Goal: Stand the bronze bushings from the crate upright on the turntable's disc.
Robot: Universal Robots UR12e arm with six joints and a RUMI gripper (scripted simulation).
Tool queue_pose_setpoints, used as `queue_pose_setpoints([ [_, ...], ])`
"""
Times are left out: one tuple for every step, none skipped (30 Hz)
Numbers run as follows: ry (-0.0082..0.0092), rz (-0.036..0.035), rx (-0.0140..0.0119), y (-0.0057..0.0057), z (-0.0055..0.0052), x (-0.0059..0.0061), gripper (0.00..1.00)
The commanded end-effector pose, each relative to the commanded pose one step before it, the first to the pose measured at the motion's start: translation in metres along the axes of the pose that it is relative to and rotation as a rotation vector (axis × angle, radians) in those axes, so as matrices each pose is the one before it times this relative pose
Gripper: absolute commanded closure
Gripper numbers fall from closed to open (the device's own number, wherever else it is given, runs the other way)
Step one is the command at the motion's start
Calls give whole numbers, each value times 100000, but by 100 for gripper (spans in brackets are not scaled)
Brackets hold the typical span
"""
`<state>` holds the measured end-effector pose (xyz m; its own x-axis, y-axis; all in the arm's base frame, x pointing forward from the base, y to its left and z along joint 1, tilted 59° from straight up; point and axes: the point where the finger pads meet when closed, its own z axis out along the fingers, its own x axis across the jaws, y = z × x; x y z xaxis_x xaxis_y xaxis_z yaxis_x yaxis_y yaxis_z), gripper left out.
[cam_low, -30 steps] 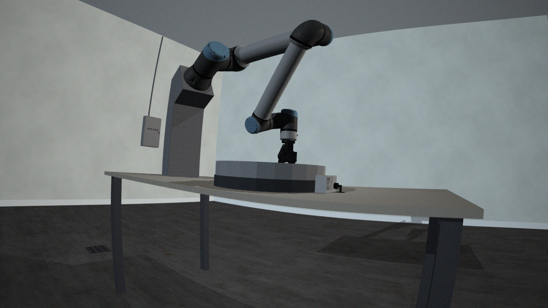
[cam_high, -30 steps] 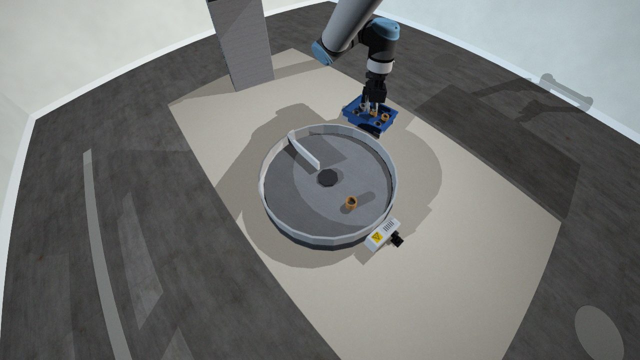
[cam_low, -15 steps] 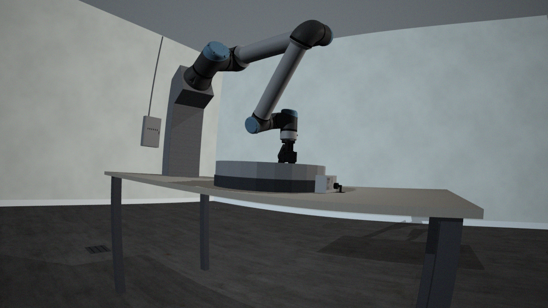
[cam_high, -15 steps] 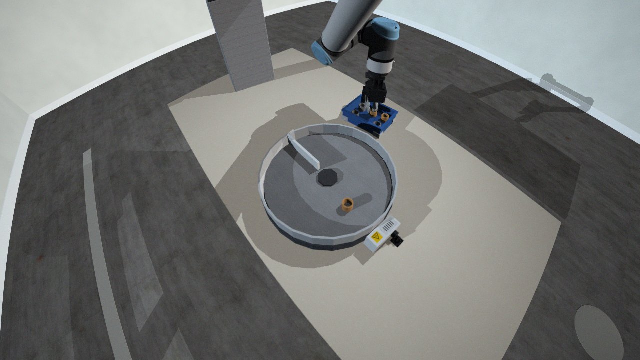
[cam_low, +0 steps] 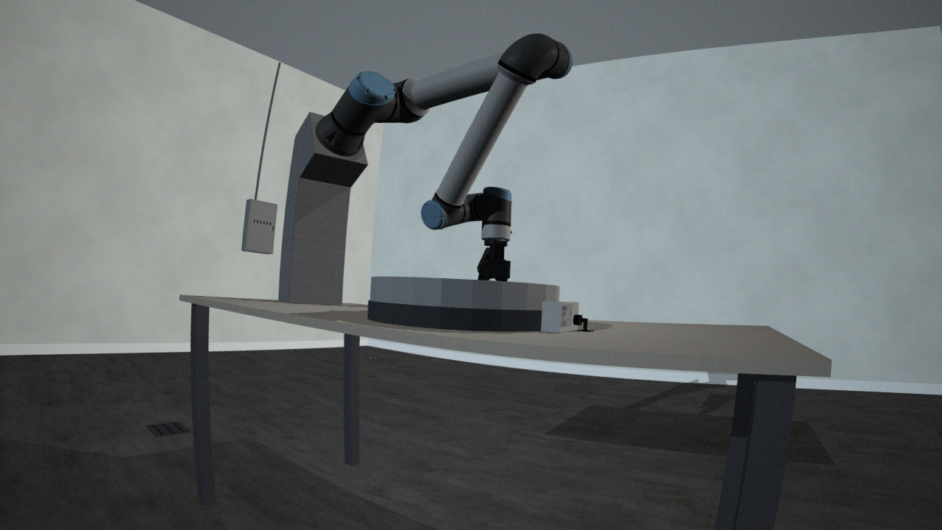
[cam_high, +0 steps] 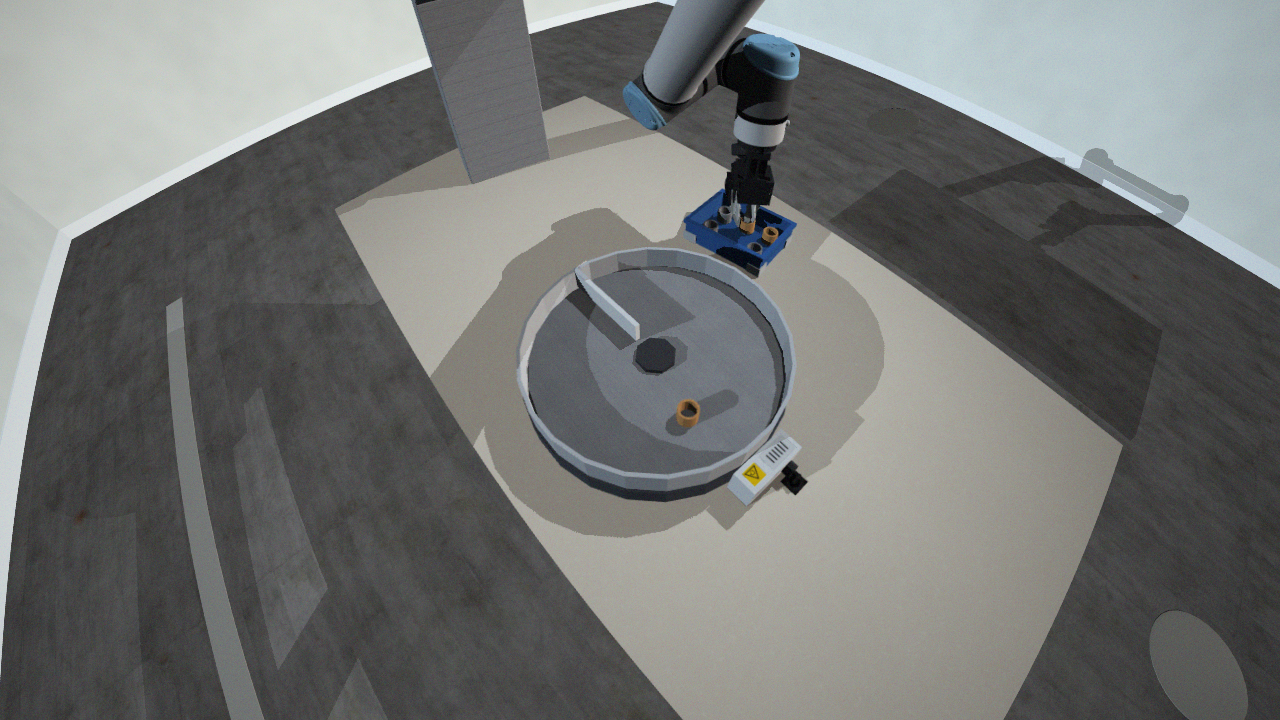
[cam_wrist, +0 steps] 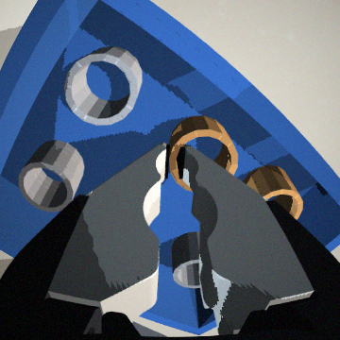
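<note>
Upright, one bronze bushing (cam_high: pixel 678 415) on the disc (cam_high: pixel 590 394).
</note>
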<state>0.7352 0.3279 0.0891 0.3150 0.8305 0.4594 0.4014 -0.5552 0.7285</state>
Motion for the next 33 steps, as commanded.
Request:
queue_pose_setpoints([
  [67, -8, -3, -6, -603, 32, 100],
  [0, 0, 0, 0, -235, 0, 100],
  [0, 0, 0, 1, -270, 0, 100],
  [0, 0, 0, 0, -304, 0, 100],
  [0, 0, 0, 0, 0, 0, 100],
  [0, 0, 0, 0, 0, 0, 100],
  [0, 0, 0, 1, -337, 0, 100],
  [0, 0, 0, 1, -367, 0, 100],
  [0, 0, 0, 1, -395, 0, 100],
  [0, 0, 0, 1, -421, 0, 100],
  [0, 0, 0, 1, -442, 0, 100],
  [0, 0, 0, 1, -460, 0, 100],
  [0, 0, 0, 1, -474, 0, 100],
  [0, 0, 0, 1, -485, 0, 100],
  [0, 0, 0, 1, -491, 0, 100],
  [0, 0, 0, 1, -494, 0, 100],
  [0, 0, 0, 1, -492, 0, 100],
  [0, 0, 0, 1, -487, 0, 100],
  [0, 0, 0, 1, -477, 0, 100],
  [0, 0, 0, 1, -465, 0, 100],
  [0, 0, 0, 1, -449, 0, 100],
  [0, 0, 0, 0, 0, 0, 100],
  [0, 0, 0, 0, 0, 0, 100],
  [0, 0, 0, 1, -429, 0, 100],
  [0, 0, 0, 1, -407, 0, 100],
  [0, 0, 0, 1, -383, 0, 100],
  [0, 0, 0, 0, -357, 0, 100],
  [0, 0, 0, 1, -327, 1, 100],
  [0, 0, 0, 0, -298, 0, 100],
  [0, 0, 0, 0, -267, 0, 100],
  [0, 0, 0, 0, -235, 0, 100],
  [0, 0, 0, 0, -203, 0, 100],
  [0, 0, 0, 0, -171, 0, 100],
])
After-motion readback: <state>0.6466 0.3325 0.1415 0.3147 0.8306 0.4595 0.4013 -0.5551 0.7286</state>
